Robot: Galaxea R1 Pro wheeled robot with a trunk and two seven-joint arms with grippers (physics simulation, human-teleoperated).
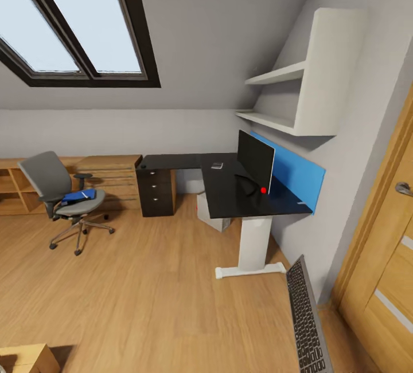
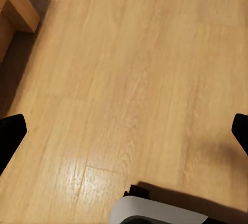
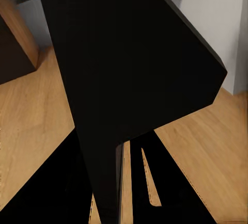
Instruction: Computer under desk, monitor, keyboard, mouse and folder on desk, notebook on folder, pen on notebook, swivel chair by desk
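The black-topped desk point(image 1: 229, 198) stands against the right wall with the monitor point(image 1: 256, 161) upright on it. A small grey object, likely the mouse point(image 1: 217, 165), lies to the left of the monitor. The light grey computer point(image 1: 211, 216) sits on the floor under the desk. At far left the swivel chair point(image 1: 62, 196) carries a blue flat folder point(image 1: 79, 195) on its seat. The keyboard point(image 1: 307, 318) hangs tilted at the lower right; its black underside point(image 3: 129, 64) runs between my right gripper point(image 3: 116, 182), which is shut on it. My left gripper point(image 2: 124, 136) is open above the bare floor.
A low light-wood cabinet point(image 1: 109, 181) lines the back wall behind the chair. White shelves point(image 1: 292, 98) hang above the desk. A wooden door point(image 1: 390, 258) is close on the right. A light-wood box corner point(image 1: 26, 358) sits at the lower left. Wood floor point(image 1: 155, 287) spreads between me and the desk.
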